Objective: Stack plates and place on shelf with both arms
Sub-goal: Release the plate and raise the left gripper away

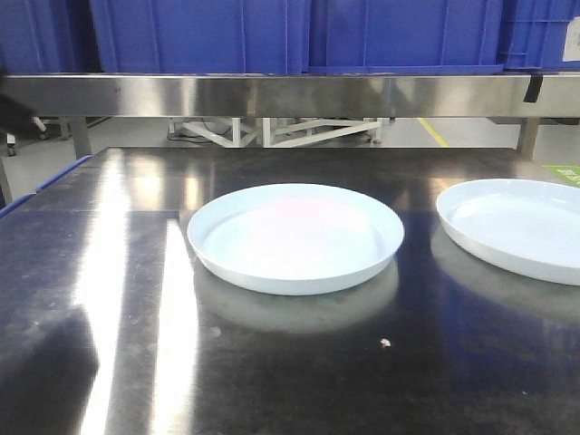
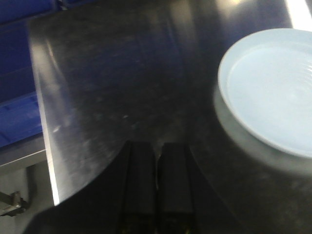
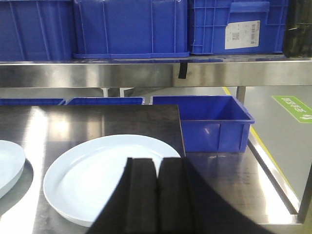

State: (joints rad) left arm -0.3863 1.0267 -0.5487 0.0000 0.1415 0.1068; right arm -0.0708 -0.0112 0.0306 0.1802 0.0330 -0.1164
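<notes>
While two plates sit flat and apart on the steel table (image 1: 109, 272), the centre plate (image 1: 294, 237) mid-frame and the second plate (image 1: 517, 227) cut off by the right edge, you can see both are bare inside. Three blue crates (image 3: 130, 27) line the shelf (image 3: 122, 73) across the top of the right wrist view; their contents are hidden. One open blue bin (image 3: 209, 122) at centre right shows only bare walls. Your left gripper (image 2: 156, 146) and right gripper (image 3: 156, 163) each have fingers pressed together, grasping nothing.
</notes>
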